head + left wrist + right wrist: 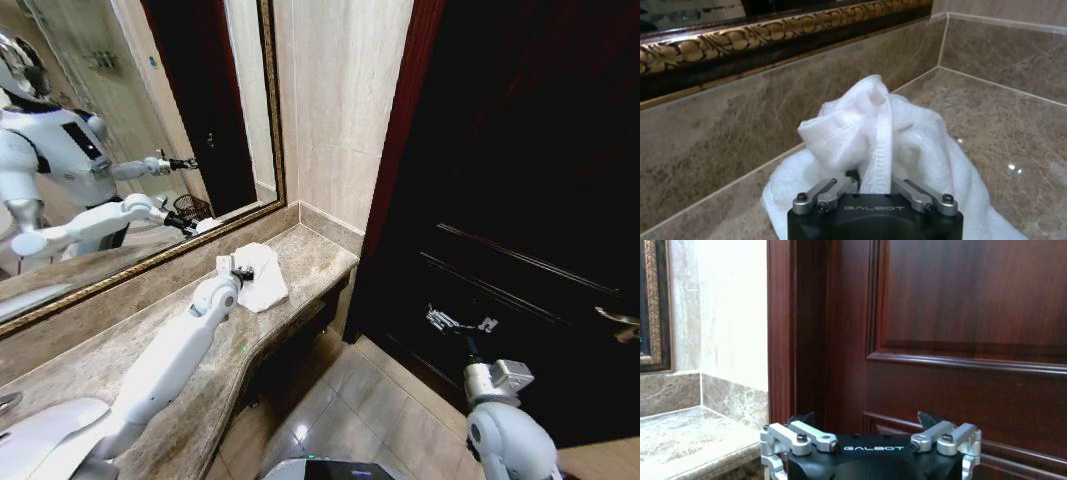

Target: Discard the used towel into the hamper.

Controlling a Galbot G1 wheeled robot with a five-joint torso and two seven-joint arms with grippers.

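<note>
The used towel [264, 279] is a crumpled white cloth lying on the marble counter near its far corner. My left gripper [241, 272] reaches over the counter and is shut on the towel [867, 130]. In the left wrist view a fold of the cloth stands up from between the closed fingers of the left gripper [872, 182]. The hamper [190, 207] appears as a dark basket reflected in the mirror. My right gripper [460, 322] hangs open in front of the dark door, away from the counter, and the right gripper [865, 420] holds nothing.
A gold-framed mirror [150, 262] runs along the wall behind the marble counter [300, 255]. A dark wooden door [520, 200] with a handle [618, 320] stands to the right. Tiled floor [350, 410] lies between counter and door.
</note>
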